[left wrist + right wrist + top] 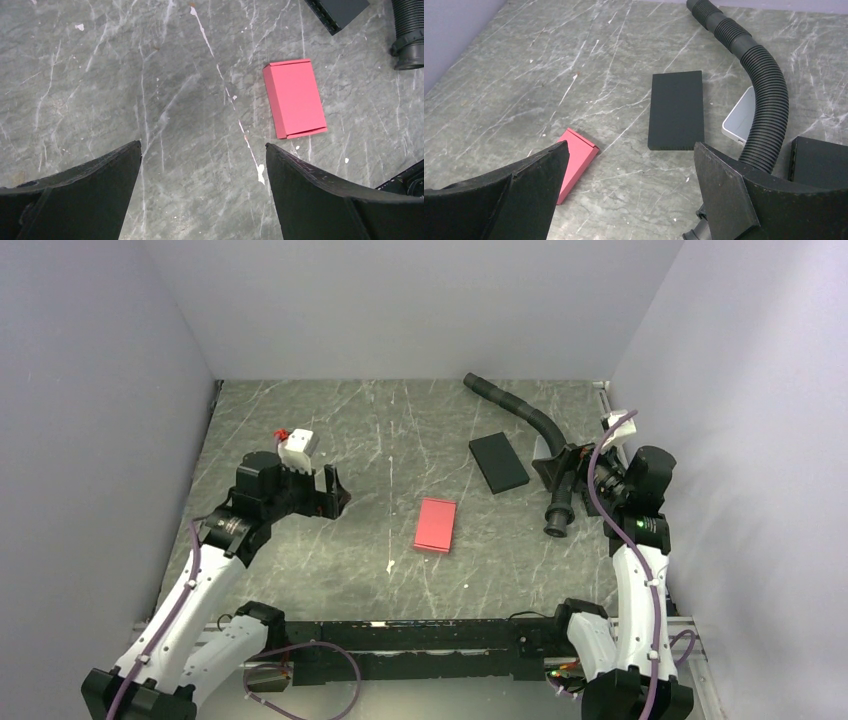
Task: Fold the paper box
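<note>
The paper box (pixel 436 525) is a red-pink cardboard rectangle lying flat on the grey marbled table, about midway between the arms. It looks closed up, with a flap edge showing at each short end. The left wrist view has the paper box (pixel 295 98) up and to the right of my left gripper (pixel 202 146), which is open with only bare table between its fingers. My left gripper (pixel 338 492) hangs left of the box, well apart from it. My right gripper (pixel 630 145) is also open and empty. Its left finger hides the near part of the paper box (pixel 576 157).
A black flat pad (pixel 498 462) lies behind and to the right of the box. A black ribbed hose (pixel 520 415) curves from the back wall down to the right gripper (pixel 556 480). A white object (pixel 741 120) sits behind the hose. Walls close three sides.
</note>
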Controlling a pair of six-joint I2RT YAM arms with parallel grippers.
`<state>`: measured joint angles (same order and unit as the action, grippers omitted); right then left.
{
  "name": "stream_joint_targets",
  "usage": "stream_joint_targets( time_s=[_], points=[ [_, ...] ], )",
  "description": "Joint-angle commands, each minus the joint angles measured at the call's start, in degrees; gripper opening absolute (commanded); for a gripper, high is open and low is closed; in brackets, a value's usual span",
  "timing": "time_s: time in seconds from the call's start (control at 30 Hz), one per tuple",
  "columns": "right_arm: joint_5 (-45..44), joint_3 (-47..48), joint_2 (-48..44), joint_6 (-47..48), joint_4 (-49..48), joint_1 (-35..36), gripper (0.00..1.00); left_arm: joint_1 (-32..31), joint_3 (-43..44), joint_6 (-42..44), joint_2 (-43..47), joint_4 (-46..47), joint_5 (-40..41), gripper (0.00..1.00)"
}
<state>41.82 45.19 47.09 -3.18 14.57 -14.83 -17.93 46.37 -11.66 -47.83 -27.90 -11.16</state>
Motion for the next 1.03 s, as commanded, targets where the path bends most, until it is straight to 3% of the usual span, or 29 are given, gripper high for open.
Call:
stream_joint_targets(
  time_s=[0.0, 1.0],
  points=[
    [-1.47, -0.47, -0.76, -2.62, -3.73, -0.36, 1.0, 1.0, 0.21, 2.0, -0.51, 0.46, -0.46, 0.99],
    [-2.8, -0.72, -2.32, -1.55, -3.79, -0.9, 1.0, 3.08, 0.56, 1.65, -0.24, 0.21, -4.14, 1.0]
  ],
)
